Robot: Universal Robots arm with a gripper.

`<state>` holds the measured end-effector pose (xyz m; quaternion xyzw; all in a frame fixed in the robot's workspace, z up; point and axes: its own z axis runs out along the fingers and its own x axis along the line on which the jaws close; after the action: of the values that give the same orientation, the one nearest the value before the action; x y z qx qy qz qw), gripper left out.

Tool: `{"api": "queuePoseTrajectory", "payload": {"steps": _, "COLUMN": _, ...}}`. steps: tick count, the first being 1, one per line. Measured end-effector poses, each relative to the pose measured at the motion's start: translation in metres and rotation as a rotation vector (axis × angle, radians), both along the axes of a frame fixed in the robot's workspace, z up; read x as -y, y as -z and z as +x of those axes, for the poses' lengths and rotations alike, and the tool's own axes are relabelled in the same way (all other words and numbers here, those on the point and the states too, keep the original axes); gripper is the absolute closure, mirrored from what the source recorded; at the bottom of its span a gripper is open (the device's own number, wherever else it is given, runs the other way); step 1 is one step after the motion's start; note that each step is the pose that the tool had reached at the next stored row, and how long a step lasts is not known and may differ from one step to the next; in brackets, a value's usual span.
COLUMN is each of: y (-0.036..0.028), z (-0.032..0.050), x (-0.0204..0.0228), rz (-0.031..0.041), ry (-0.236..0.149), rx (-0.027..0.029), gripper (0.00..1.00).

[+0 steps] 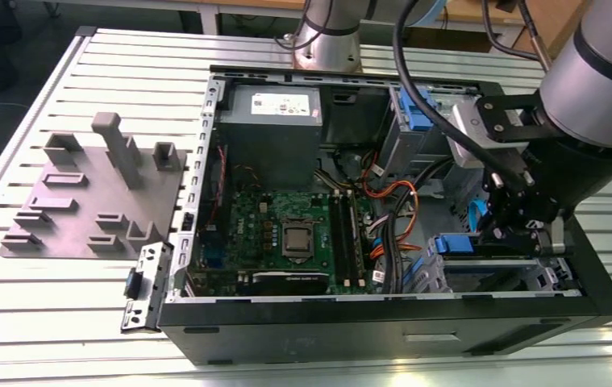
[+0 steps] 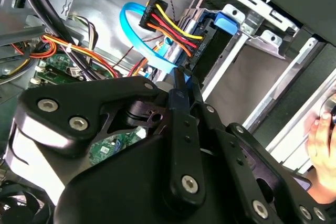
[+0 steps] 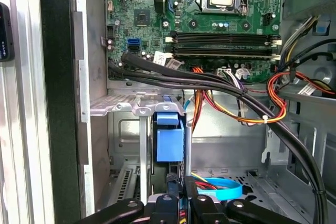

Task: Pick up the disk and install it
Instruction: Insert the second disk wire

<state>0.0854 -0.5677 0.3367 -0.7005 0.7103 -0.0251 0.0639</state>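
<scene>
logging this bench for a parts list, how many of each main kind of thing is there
open computer case: 1
grey power supply box: 1
green motherboard: 1
grey moulded fixture plate: 1
gripper: 1
Total: 5
</scene>
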Motion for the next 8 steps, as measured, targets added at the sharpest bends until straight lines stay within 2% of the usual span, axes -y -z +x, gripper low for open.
{"api": "queuePoseTrajectory", "payload": {"steps": 8, "y": 0.0015, "z": 0.0018, "x": 0.0004, "rz": 0.0047, "ry": 0.006, "rx": 0.0000, "gripper": 0.84}}
